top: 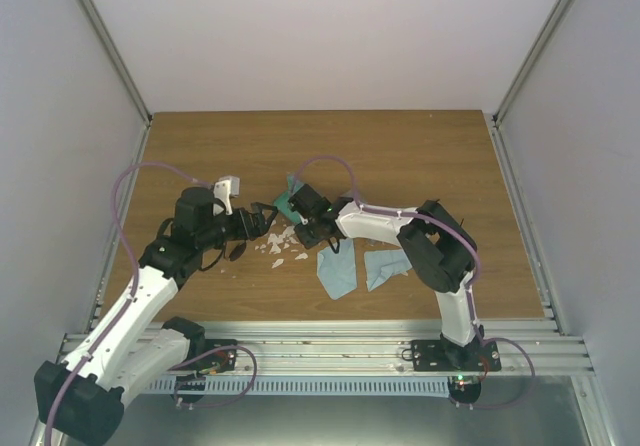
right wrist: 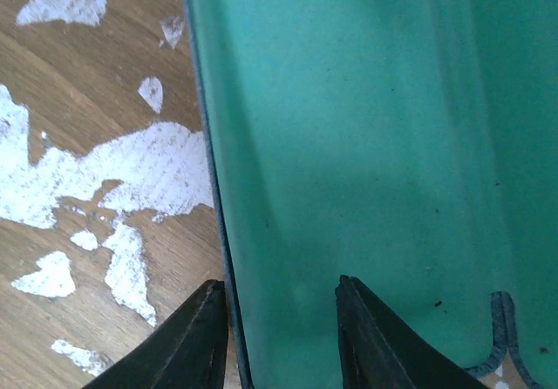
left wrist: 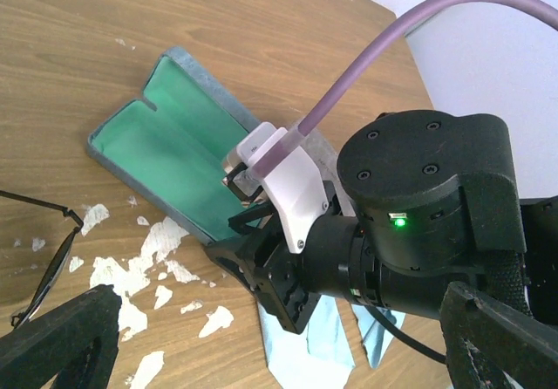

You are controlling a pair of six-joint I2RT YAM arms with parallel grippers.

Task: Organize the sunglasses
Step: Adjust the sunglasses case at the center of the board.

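Left claw (left wrist: 279,297) gapes wide, holding nothing. I'd judge it is poised for the sunglasses (left wrist: 52,262), which lie on the bench (left wrist: 131,23) just beside one of its fingers. Beyond, the right claw (right wrist: 279,283) sits narrowed astride the rim of the open green-lined case (left wrist: 166,153) — likely steadying it. Whether it truly pinches, I cannot tell.

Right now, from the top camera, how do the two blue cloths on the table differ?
The left cloth looks larger than the right cloth. The left cloth lies fairly flat in a long, pointed shape; the right cloth is more rumpled, with an uneven outline. Both are light blue and lie side by side on the table.
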